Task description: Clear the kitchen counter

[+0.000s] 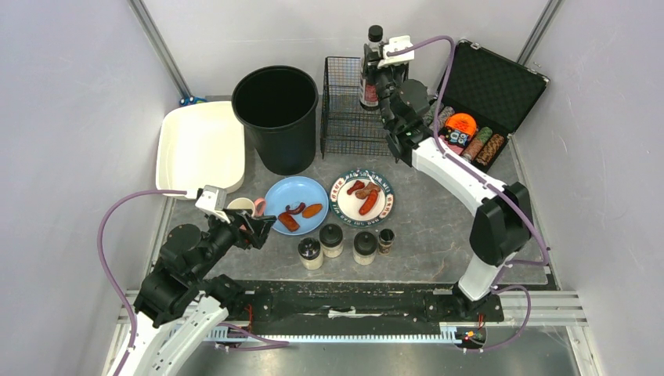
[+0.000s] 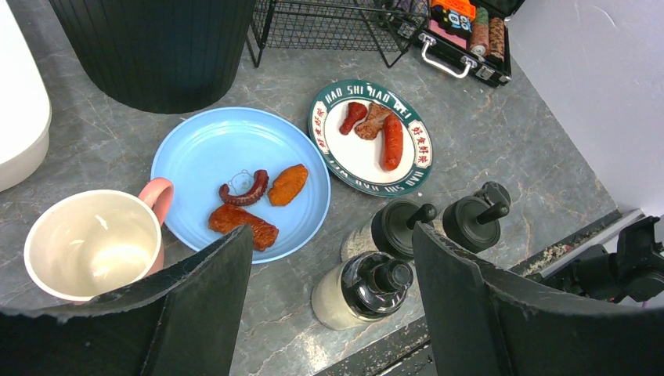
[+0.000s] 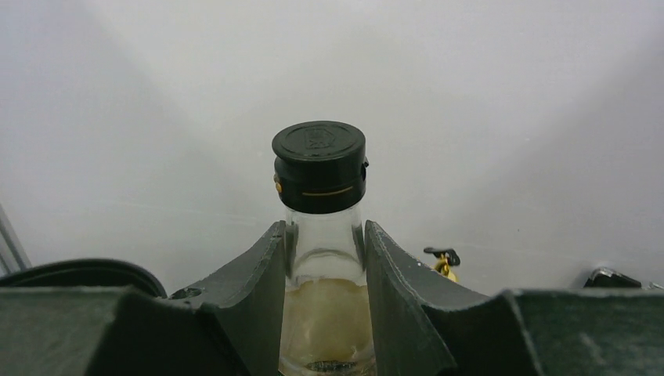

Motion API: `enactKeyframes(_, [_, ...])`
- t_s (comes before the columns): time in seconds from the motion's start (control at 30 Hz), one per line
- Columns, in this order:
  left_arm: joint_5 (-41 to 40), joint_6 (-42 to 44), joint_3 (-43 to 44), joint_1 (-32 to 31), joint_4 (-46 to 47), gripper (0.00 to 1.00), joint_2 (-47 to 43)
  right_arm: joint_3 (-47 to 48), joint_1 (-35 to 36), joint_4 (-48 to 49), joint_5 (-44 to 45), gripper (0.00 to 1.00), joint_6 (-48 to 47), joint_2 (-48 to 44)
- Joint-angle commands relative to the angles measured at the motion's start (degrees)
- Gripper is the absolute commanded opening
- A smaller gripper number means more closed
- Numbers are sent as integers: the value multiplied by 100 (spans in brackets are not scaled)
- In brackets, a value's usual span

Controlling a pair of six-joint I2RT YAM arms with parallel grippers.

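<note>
The dark grey stone-look kitchen counter (image 1: 438,227) holds a blue plate (image 1: 286,194) with food pieces, a green-rimmed white plate (image 1: 389,205) with sausages, a pink-handled cup (image 1: 241,206) and a row of several shakers (image 1: 332,240). My left gripper (image 1: 262,227) is open and empty. It hovers high near the cup (image 2: 94,243), with a black-capped shaker (image 2: 362,286) showing between its fingers. My right gripper (image 1: 384,66) is shut on the neck of a black-capped glass bottle (image 3: 319,157) at the back, by the wire basket (image 1: 344,117).
A black bin (image 1: 278,117) and a white tub (image 1: 200,149) stand at the back left. An open black case (image 1: 489,86) with rolls and small items sits at the back right. A black rail (image 1: 352,305) runs along the near edge.
</note>
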Motion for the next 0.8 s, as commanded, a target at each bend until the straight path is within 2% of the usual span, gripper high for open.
enactKeyframes(0.0, [-61,88,-8,-17,45,80,66,891,22,1330,-79,0,-315,274])
enactKeyframes(0.5, [-149,58,-7,-13,1,80,274,2608,25,2030,-379,0,-814,1838])
enactKeyframes(0.77, [-171,38,-3,-13,-17,80,414,3732,-46,1994,-465,0,-916,2731])
